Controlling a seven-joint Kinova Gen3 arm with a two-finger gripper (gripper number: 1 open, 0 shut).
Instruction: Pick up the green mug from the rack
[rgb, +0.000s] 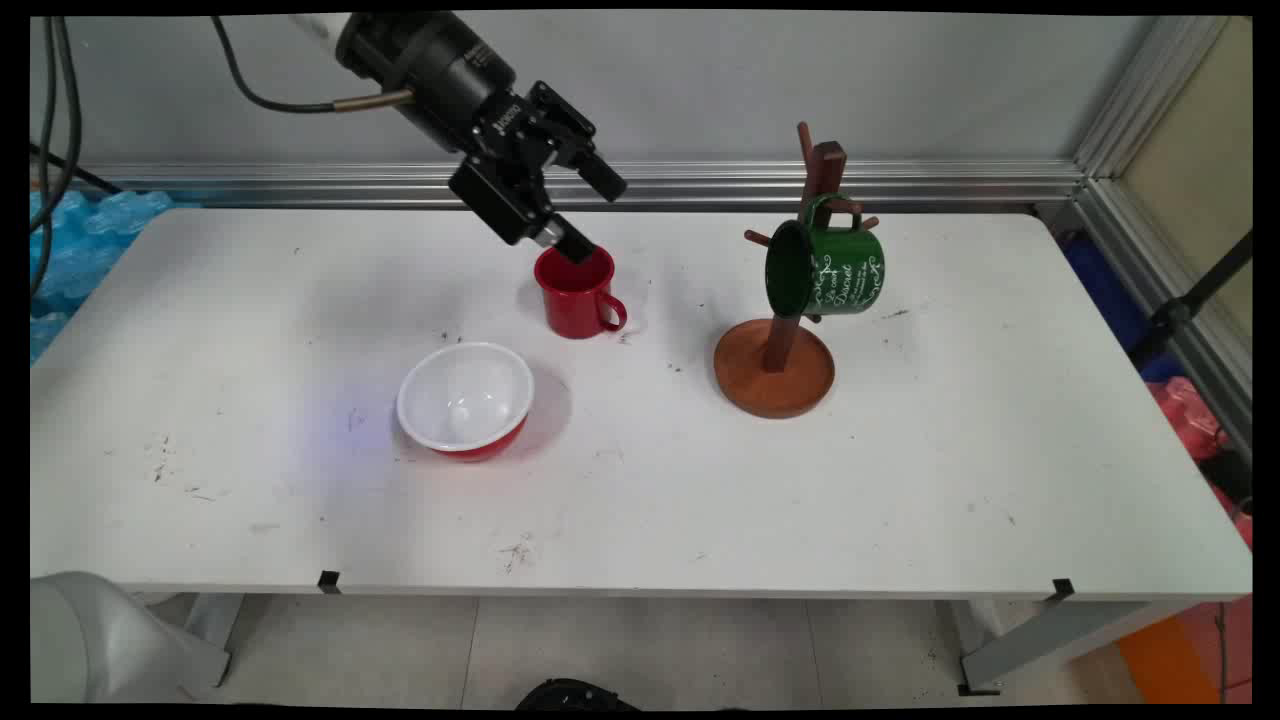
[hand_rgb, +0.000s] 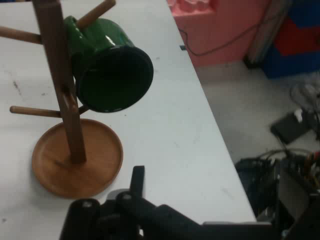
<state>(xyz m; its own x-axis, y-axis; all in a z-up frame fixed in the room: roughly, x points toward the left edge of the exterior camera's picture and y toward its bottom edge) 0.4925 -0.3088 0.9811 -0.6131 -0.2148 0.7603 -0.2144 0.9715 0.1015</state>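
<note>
Gripper (rgb: 590, 220) is tilted down toward the right, fingers spread apart, one fingertip above the red mug (rgb: 577, 293), clear of its rim, the other finger up and clear above it; nothing is clamped between them. The red mug stands upright on the white table (rgb: 900, 480), handle pointing to the picture's right, toward the back middle of the table. Just in front and to the left of the mug sits a bowl (rgb: 465, 399), white inside, red outside, empty, apart from the mug. Well to the right stands a wooden mug tree (rgb: 775, 365) with a round base and pegs; a green mug (rgb: 828, 269) with white lettering hangs from an upper peg by its handle, mouth facing left. The hand view looks across at the mug tree (hand_rgb: 75, 150) and the green mug's (hand_rgb: 112, 75) dark open mouth, with the table edge (hand_rgb: 200, 125) and floor clutter beyond; only part of the black linkage shows at the bottom there.
</note>
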